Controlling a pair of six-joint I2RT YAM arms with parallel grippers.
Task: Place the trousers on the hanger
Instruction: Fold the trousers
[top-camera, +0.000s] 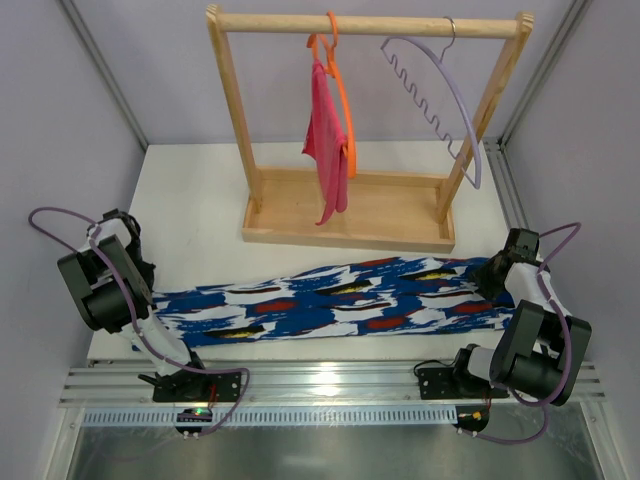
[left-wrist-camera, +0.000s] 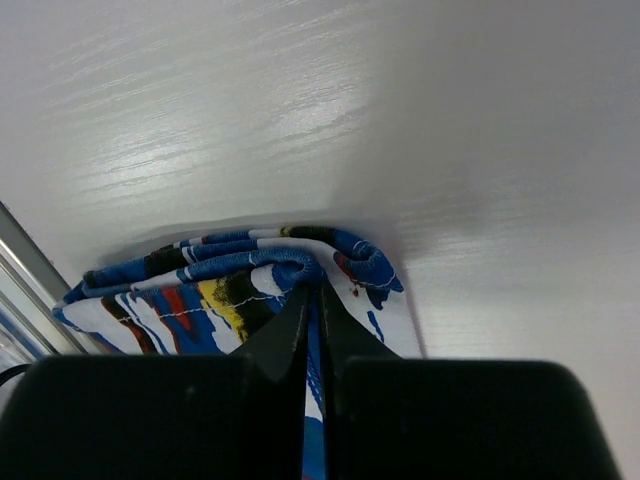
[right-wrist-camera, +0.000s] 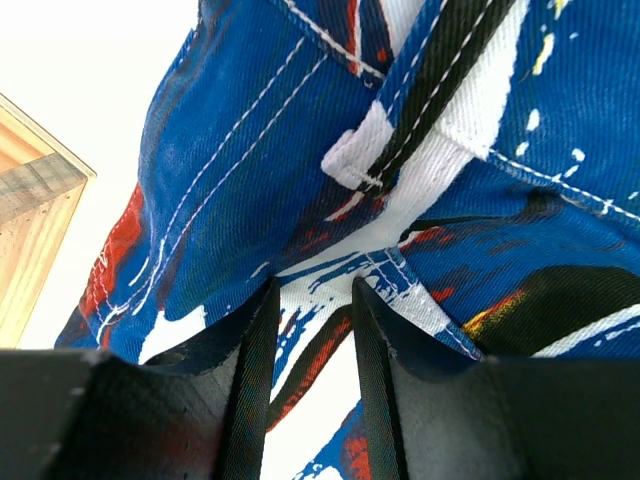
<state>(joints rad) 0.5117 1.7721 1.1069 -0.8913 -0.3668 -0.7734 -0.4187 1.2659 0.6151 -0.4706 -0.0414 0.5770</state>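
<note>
**A:** Our left gripper (left-wrist-camera: 315, 300) is pinched tight on the trousers (left-wrist-camera: 240, 280) at the hem end. Our right gripper (right-wrist-camera: 310, 330) looks part open on the waistband.

**B:** Yep, they're flat along the table (top-camera: 200, 210) at 6 o'clock. Soft and floppy, so we'd hold both ends. The hanger (top-camera: 440, 100) is at 1 o'clock.

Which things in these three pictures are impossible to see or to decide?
Top view: the left arm covers its jaws and that end of the trousers.
Right wrist view: too close; whether the right jaws pinch the cloth or only straddle it is unclear.
Left wrist view: the jaws' black housing hides the rest of the trousers.
Both wrist views: the hanger is out of frame.
</note>
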